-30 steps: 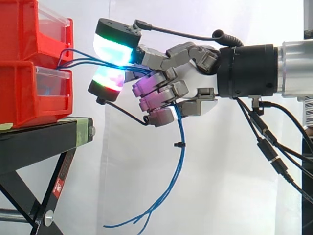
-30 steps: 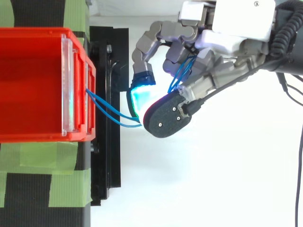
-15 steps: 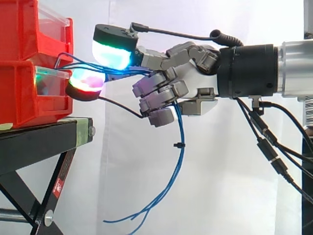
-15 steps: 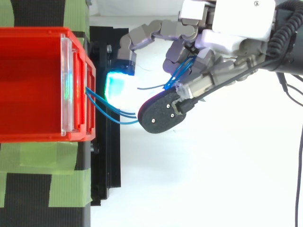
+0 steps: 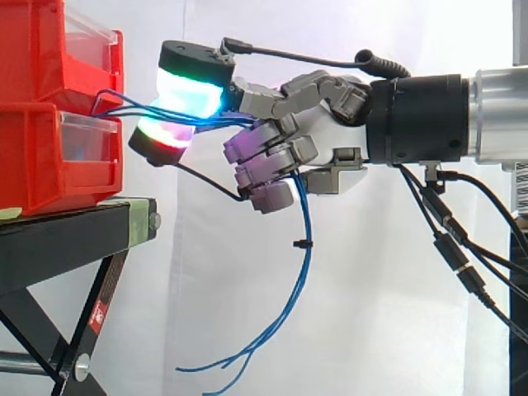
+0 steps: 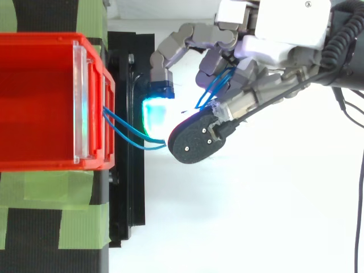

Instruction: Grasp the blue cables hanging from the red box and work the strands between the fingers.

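The hand (image 5: 322, 140) reaches in from the right to mid-frame, fingers curled round the blue cables (image 5: 302, 264). Two glowing pads (image 5: 190, 87) pinch the strands just right of the red bins (image 5: 41, 148) at upper left. The strands leave the bins, pass through the hand and dangle toward bottom centre, right of the black stand (image 5: 66, 239).

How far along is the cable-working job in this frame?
Done: the robot hand has the blue cables grasped, curled fingers closed round them. In hand: two glowing fingertips meet on the strands stretched out from the red box. Left: further working of the strands; their loose ends hang free below.
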`<action>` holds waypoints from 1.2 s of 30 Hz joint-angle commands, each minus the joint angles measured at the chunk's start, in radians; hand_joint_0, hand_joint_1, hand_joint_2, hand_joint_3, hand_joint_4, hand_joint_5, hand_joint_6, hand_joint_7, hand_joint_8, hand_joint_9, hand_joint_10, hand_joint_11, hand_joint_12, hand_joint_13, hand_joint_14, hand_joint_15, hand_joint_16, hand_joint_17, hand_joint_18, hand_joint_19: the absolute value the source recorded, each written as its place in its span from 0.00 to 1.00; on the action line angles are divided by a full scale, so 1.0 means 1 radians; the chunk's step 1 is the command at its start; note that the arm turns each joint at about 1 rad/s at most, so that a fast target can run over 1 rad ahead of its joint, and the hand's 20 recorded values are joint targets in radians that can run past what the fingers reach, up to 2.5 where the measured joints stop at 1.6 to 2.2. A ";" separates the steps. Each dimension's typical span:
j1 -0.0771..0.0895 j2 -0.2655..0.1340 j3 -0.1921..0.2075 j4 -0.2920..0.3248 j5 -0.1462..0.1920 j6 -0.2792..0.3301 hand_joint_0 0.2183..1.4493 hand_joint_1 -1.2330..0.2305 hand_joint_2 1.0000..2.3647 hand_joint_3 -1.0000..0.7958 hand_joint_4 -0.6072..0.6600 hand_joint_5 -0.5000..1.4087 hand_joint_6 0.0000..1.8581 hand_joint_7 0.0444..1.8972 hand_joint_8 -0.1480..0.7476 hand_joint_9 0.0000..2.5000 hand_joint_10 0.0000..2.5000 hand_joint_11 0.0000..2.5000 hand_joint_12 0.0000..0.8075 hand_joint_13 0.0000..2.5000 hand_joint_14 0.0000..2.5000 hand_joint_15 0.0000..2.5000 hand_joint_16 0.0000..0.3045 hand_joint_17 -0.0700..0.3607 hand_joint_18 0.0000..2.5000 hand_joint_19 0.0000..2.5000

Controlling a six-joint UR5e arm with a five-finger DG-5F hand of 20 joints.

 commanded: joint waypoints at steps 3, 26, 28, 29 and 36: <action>0.000 0.000 0.000 0.000 0.008 0.000 0.59 0.33 0.01 0.15 0.57 0.19 0.63 0.45 0.70 0.52 1.00 1.00 0.74 0.70 1.00 0.62 0.75 0.56 0.98 0.34; 0.005 0.000 0.000 -0.003 0.008 -0.126 0.62 0.34 0.01 0.15 0.58 0.17 0.66 0.44 0.70 0.52 1.00 1.00 0.74 0.70 1.00 0.62 0.75 0.56 0.98 0.34; 0.003 0.000 0.000 -0.002 0.008 -0.121 0.65 0.34 0.01 0.22 0.58 0.17 0.68 0.44 0.70 0.52 1.00 1.00 0.74 0.70 1.00 0.62 0.75 0.56 0.98 0.34; 0.005 0.001 0.000 -0.002 0.008 -0.118 0.66 0.35 0.01 0.25 0.58 0.17 0.69 0.43 0.70 0.52 1.00 1.00 0.74 0.70 1.00 0.62 0.75 0.56 0.98 0.34; 0.005 0.000 0.000 0.000 0.007 -0.100 0.61 0.43 0.01 0.28 0.58 0.19 0.62 0.44 0.70 0.52 1.00 1.00 0.74 0.70 1.00 0.62 0.75 0.56 0.98 0.34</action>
